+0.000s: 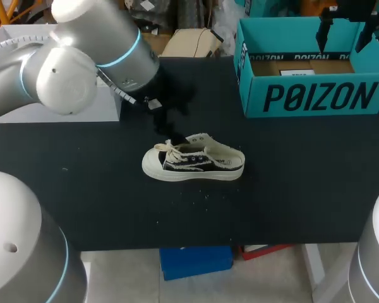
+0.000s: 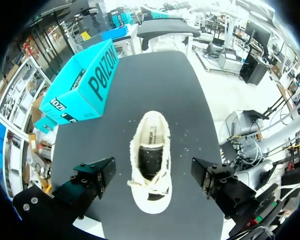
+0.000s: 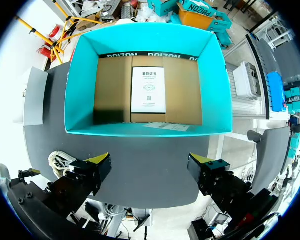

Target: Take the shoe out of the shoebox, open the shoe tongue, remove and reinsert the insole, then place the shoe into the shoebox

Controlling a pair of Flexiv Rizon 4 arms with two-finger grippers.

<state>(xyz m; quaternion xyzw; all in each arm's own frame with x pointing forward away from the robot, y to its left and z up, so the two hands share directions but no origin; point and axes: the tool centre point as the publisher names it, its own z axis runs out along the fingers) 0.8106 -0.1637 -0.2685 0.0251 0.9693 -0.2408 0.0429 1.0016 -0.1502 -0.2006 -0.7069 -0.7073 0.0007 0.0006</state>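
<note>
One shoe [image 1: 192, 164] stands on its sole on the black tabletop [image 1: 303, 189], well apart from the teal shoebox [image 1: 316, 98], its toe pointing away from the box. I have my left hand [image 2: 152, 175] hanging over the shoe with its fingers spread wide, one to either side of the laced front, gripping nothing. My right hand [image 3: 149, 167] hovers above the shoebox, far from the shoe, fingers likewise spread. A white card [image 3: 147, 90] lies on the box's brown floor.
</note>
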